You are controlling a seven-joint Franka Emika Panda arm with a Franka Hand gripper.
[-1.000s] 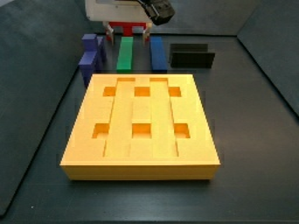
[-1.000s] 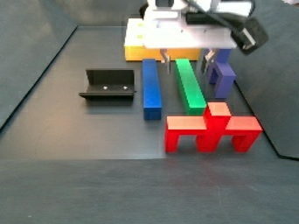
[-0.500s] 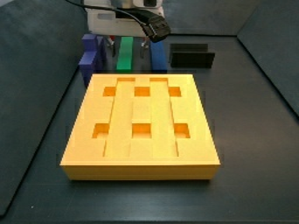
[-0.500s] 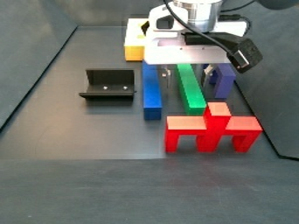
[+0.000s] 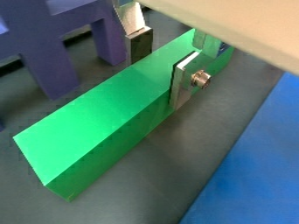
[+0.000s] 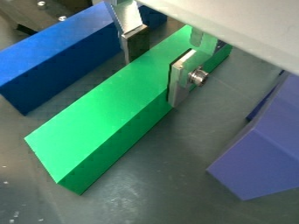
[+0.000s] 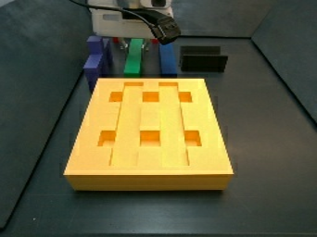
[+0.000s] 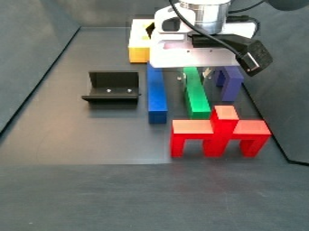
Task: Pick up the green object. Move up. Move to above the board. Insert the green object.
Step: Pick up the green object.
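The gripper (image 6: 158, 54) sits low over the green bar (image 6: 111, 118), its flat silver fingers (image 6: 183, 77) standing apart on either side of the bar's width, near its middle. Both wrist views show this straddle; whether the pads actually press the bar cannot be told. A wrist view shows a blue bar (image 6: 65, 52) lying beside the green one; another shows a purple block (image 5: 65, 39) on its far side. In a side view the orange-yellow board (image 7: 151, 134), grooved with six square holes, fills the centre, with the green bar (image 7: 132, 57) at upper left behind it. A side view also shows a red branched piece (image 8: 220, 133) at lower right and the dark fixture (image 8: 112, 88) at left. The floor (image 8: 85, 180) is matte dark grey.
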